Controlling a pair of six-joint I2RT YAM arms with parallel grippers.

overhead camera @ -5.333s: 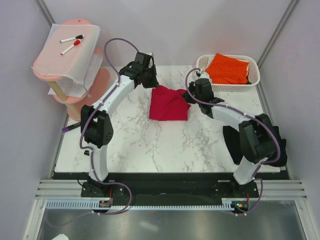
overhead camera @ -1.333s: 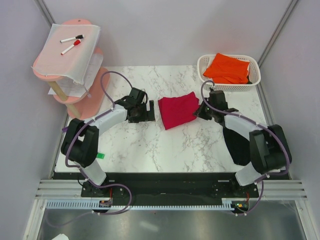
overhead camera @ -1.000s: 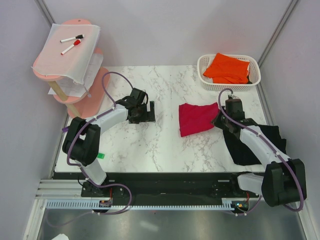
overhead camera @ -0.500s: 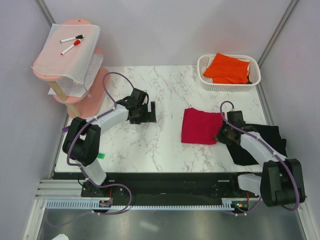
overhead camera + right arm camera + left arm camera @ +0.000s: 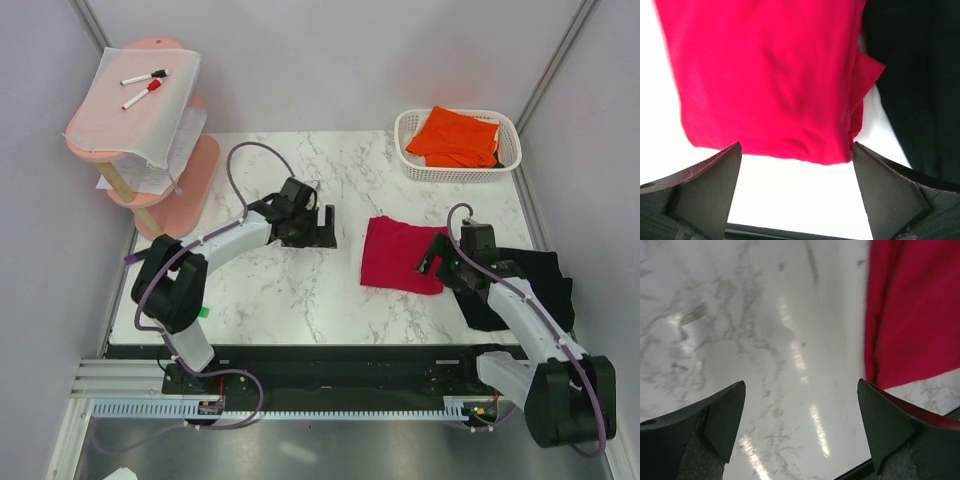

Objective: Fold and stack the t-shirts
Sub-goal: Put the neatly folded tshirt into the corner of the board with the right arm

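Here, crimson t-shirt [image 5: 765, 75] flat, right pincer [image 5: 796, 150] spread over its edge

- A white marble-patterned table [image 5: 300, 290] with grey veins fills the middle of the top view.
- A folded crimson red fabric t-shirt [image 5: 400, 255] lies flat right of centre. In the right wrist view its right edge meets the next item.
- A black fabric t-shirt [image 5: 550, 272] lies flat at the right edge.
- A white slotted plastic basket [image 5: 460, 173] stands in the upper right corner.
- A small green scrap [image 5: 201, 311] lies at the lower left edge; it is too small to identify.
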